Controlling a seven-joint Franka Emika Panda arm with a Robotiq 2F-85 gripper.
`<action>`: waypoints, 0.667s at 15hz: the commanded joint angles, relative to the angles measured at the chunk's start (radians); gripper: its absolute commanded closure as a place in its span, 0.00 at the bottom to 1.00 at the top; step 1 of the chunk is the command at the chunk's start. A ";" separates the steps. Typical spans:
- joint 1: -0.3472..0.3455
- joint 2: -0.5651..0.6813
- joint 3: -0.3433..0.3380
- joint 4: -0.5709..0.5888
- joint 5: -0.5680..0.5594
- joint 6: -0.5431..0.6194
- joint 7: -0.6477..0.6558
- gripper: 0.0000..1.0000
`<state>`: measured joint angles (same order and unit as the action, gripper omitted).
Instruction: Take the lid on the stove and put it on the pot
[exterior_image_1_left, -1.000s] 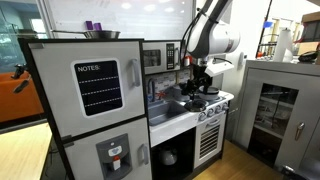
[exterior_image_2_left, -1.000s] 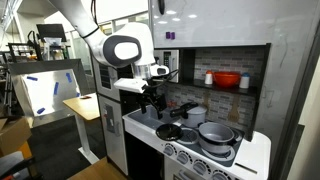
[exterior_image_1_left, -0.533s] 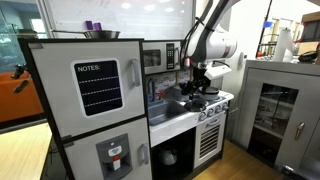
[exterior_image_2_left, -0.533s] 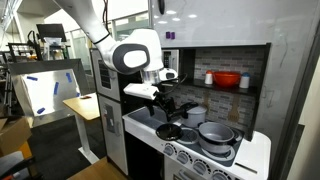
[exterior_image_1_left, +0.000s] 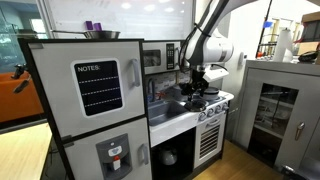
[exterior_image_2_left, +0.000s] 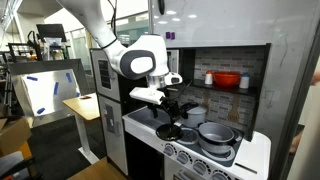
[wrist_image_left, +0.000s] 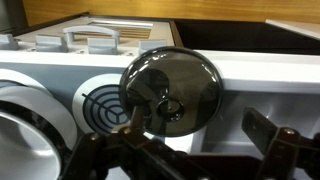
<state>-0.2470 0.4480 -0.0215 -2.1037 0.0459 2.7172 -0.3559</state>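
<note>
With the gripper wide open and empty and the lid lying just below it, I'd centre on the knob before closing.

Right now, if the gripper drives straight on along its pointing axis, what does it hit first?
Likely the lid, lying on the white stove top, centred ahead of the open gripper in the wrist view. Nothing shows between them, though depth is unclear.

The small, round, black lid, shiny with a central knob, lies flat on the white toy stove, just beside a dark-ringed burner. The small grey metal pot, dark inside, stands upright and uncovered on the stove.
</note>
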 joint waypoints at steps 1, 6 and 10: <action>-0.039 0.024 0.034 0.023 0.025 0.021 -0.042 0.00; -0.053 0.035 0.042 0.024 0.021 0.038 -0.048 0.00; -0.061 0.049 0.048 0.026 0.017 0.058 -0.055 0.00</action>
<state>-0.2787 0.4792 -0.0023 -2.0918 0.0460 2.7509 -0.3735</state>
